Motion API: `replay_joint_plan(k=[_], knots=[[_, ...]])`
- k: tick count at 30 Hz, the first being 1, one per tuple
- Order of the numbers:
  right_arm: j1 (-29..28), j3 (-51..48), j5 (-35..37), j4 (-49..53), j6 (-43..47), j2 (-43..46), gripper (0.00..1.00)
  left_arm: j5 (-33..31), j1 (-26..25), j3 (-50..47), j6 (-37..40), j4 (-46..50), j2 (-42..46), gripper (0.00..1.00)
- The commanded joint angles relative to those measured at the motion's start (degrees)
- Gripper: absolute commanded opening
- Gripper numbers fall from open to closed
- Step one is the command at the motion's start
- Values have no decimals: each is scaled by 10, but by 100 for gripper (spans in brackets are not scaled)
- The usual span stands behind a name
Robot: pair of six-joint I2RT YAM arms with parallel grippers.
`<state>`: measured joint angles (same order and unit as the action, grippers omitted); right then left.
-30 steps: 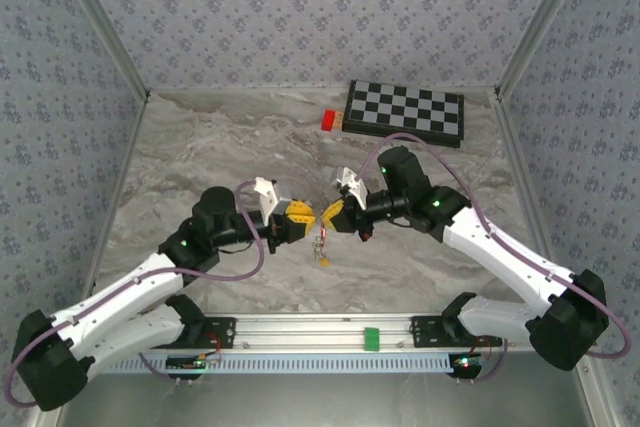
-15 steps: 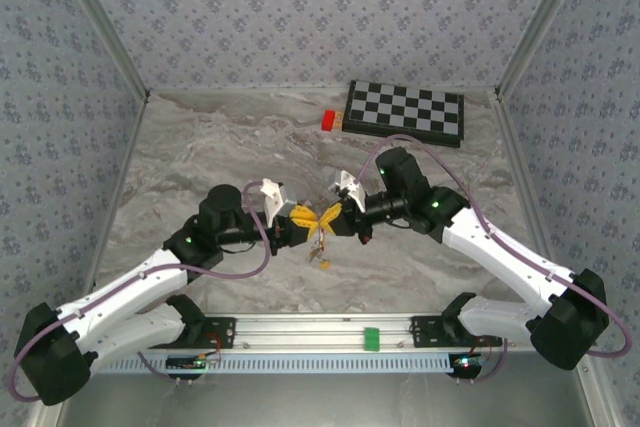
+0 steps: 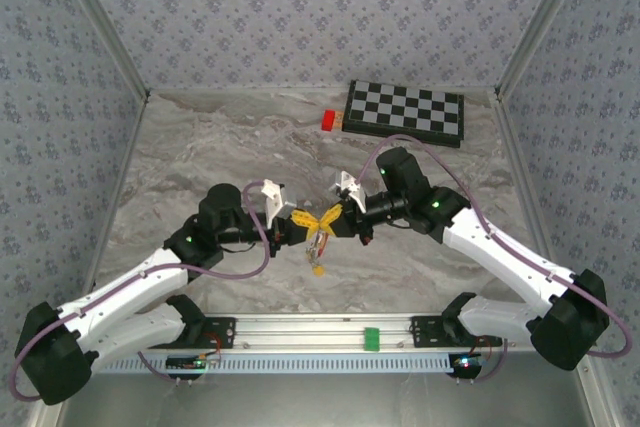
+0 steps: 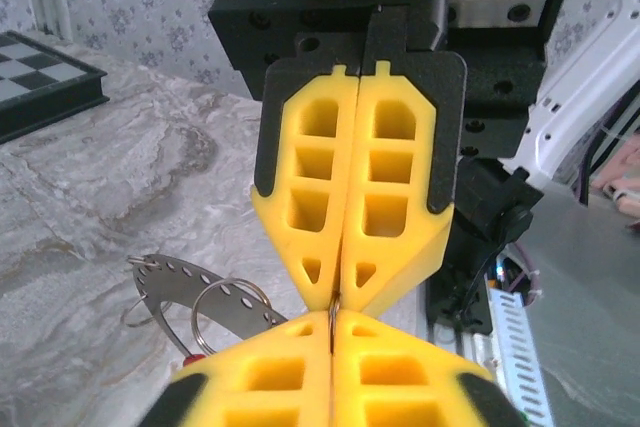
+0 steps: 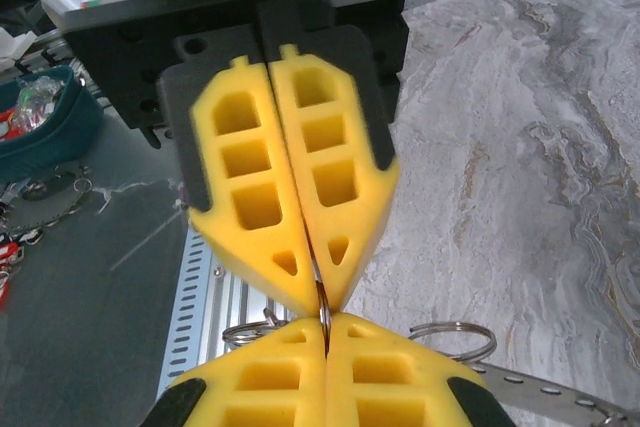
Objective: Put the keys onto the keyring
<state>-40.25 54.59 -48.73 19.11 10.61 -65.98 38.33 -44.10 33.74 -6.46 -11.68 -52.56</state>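
Over the middle of the table [image 3: 200,157] I have the two grippers nose to nose, tips touching. The left gripper [image 3: 304,223] and the right gripper [image 3: 334,218] each have their yellow pads pressed flat together. A thin grey wire of the keyring [image 3: 316,241] runs out of both seams, so both are clamped on it. The keyring is a fine grey loop with a short red part just under the pads. The keys [image 3: 318,268] hang off it as a yellow-orange speck, too small for me to count. From overhead the bunch makes a short line from the fingertips toward the near edge, its long axis near to far, yellow end nearest. My left wrist camera shows a slim perforated metal strip [image 4: 190,274] and a small split ring [image 4: 228,309] dangling left of the pads.
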Motion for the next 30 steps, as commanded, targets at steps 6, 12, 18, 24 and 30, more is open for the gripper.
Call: replay_joint_plan(k=[6, 12, 18, 24, 30], knots=[[-1, -10, -9, -46, -4, 24, 0, 21, -2, 13, -5, -34, -10, 0], [27, -61, 27, -119, -59, 63, 25, 2, -1, 4, -18, -57, 1, 0], [59, -146, 56, -265, -152, 117, 33, -32, -1, -20, -54, -125, 14, 0], [61, -199, 41, -393, -221, 113, 38, -65, -2, -41, -92, -202, 14, 0], [59, -211, 20, -470, -267, 85, 39, -80, -2, -46, -106, -225, 10, 0]])
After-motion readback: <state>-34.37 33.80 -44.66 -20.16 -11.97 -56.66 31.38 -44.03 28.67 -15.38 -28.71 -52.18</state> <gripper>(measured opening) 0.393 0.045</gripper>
